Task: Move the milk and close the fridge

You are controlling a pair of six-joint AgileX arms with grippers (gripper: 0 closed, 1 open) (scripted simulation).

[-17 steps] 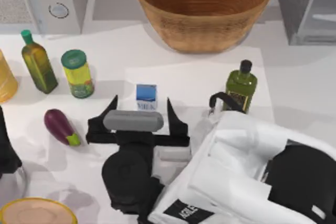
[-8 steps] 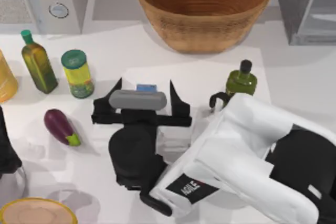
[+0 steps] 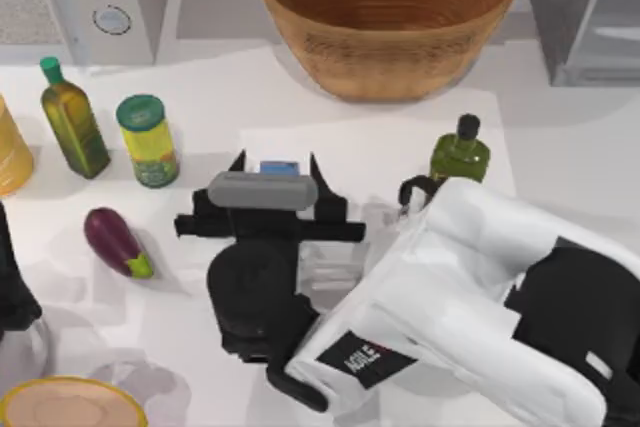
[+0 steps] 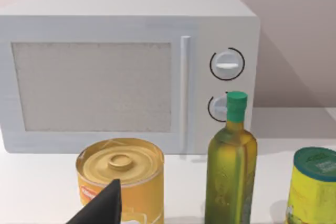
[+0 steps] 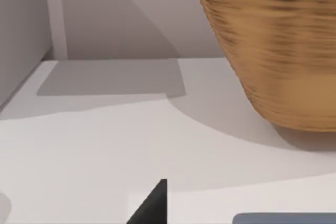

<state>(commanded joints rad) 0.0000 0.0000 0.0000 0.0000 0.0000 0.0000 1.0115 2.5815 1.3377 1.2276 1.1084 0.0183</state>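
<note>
In the top view, the right gripper (image 3: 276,169) sits just left of frame centre, its two dark fingers (image 3: 318,179) standing either side of the milk (image 3: 279,167), whose blue top peeks out past the grey wrist block. The carton lies straight ahead between the finger tips, so the grasp turns on that alignment; the fingers look drawn in near its sides, but whether they actually pinch it I cannot tell. The right arm is clearly the nearer one. The fridge (image 3: 585,12) stands at the upper right corner with its pale door panel, well apart from the carton, beyond the wicker basket (image 3: 388,17) and the dark-capped bottle (image 3: 459,155). The left arm is parked at the lower left edge. The left wrist view adds what the top view cannot: a frontal look at the microwave (image 4: 128,72), a yellow tin (image 4: 121,179) and a green-capped bottle (image 4: 231,169), with one dark fingertip low in the frame; its fingers' spread I cannot tell. The right wrist view shows the carton's blue top at the lower right edge (image 5: 286,218), beside one dark fingertip (image 5: 152,205), with the basket towering beyond.
</note>
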